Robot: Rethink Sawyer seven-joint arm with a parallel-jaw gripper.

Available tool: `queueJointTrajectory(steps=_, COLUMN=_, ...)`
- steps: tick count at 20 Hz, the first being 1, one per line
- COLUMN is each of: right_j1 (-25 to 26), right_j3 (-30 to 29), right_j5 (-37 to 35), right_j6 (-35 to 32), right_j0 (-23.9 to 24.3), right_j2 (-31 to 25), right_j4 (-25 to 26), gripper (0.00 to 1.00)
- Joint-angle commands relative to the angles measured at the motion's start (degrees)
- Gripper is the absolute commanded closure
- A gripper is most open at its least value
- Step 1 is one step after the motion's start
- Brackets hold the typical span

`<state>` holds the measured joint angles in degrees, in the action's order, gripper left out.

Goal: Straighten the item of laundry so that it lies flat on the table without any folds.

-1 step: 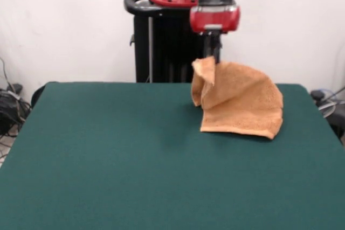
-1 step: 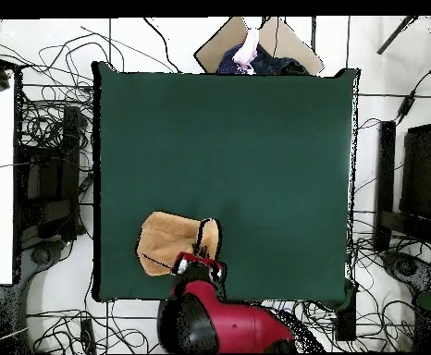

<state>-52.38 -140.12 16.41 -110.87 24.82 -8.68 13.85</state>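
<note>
The item of laundry, an orange-tan terry towel (image 1: pixel 240 100), hangs lifted by one corner, its lower edge still resting on the green table (image 1: pixel 135 160) at the far right. My gripper (image 1: pixel 213 57) comes down from the red arm and is shut on the raised corner, which droops in a fold beside it. From above, the towel (image 2: pixel 168 242) sits bunched near the table's bottom edge (image 2: pixel 256 166), with the gripper (image 2: pixel 201 254) at its right side.
The black pedestal (image 1: pixel 156 41) stands just behind the table. Cables and equipment (image 2: pixel 48 203) crowd the floor around the table. An open cardboard box with cloth in it shows beyond the table's top edge in the overhead view.
</note>
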Motion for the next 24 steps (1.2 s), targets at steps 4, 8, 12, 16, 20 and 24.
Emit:
queueJointTrajectory(steps=4, right_j1=6.2, right_j3=12.0, right_j5=-2.5, right_j6=1.7, right_j0=0.8, right_j2=4.5, right_j4=10.0, gripper=1.00)
queueJointTrajectory(steps=8, right_j1=3.3, right_j3=15.0, right_j5=-5.4, right_j6=3.5, right_j0=-2.5, right_j2=9.8, right_j4=11.2, gripper=1.00)
queueJointTrajectory(steps=12, right_j1=1.9, right_j3=18.9, right_j5=-7.4, right_j6=4.7, right_j0=-3.1, right_j2=12.4, right_j4=13.8, gripper=1.00)
queueJointTrajectory(steps=16, right_j1=1.9, right_j3=22.7, right_j5=-9.5, right_j6=5.0, right_j0=-1.8, right_j2=12.5, right_j4=16.4, gripper=1.00)
queueJointTrajectory(steps=20, right_j1=4.5, right_j3=27.1, right_j5=-6.9, right_j6=2.7, right_j0=-3.1, right_j2=16.1, right_j4=16.9, gripper=1.00)
queueJointTrajectory(steps=24, right_j1=7.3, right_j3=29.6, right_j5=-2.1, right_j6=0.4, right_j0=-2.7, right_j2=17.2, right_j4=16.7, gripper=1.00)
